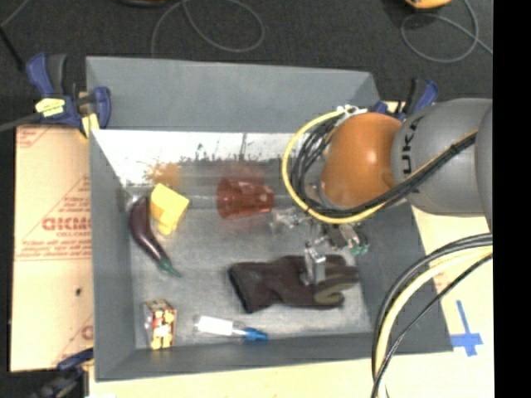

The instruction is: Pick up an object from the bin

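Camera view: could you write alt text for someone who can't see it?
A robot gripper hangs over a dark brown glove in a grey bin. Nearby lie a red cup, yellow block, purple eggplant, white pen and colourful box.

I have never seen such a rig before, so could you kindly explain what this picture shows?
One camera looks down into a grey metal bin. The big grey robot arm with an orange cover reaches in from the right. Its small metal hand is at the arm's end, low over a dark brown floppy cloth. I cannot tell whether it grips the cloth. Also on the bin floor: a yellow wedge-shaped block, a purple toy aubergine, a red see-through cup on its side, a white tube with a blue tip and a small colourfully printed box.
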Action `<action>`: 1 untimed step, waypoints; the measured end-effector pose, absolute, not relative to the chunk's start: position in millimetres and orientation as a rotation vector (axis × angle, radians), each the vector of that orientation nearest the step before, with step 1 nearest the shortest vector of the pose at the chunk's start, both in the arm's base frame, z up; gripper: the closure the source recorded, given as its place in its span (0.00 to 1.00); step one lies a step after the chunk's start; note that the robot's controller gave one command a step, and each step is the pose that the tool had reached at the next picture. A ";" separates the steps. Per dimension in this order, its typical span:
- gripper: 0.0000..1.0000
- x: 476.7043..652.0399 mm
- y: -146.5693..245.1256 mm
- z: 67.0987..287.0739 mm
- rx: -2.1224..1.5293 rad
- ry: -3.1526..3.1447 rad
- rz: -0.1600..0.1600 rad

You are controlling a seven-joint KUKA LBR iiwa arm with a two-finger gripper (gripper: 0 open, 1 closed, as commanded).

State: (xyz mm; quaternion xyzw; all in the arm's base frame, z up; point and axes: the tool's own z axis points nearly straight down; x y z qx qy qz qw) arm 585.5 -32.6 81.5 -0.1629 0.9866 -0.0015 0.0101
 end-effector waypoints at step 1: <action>1.00 586.6 -22.3 74.7 -0.555 3.072 -0.008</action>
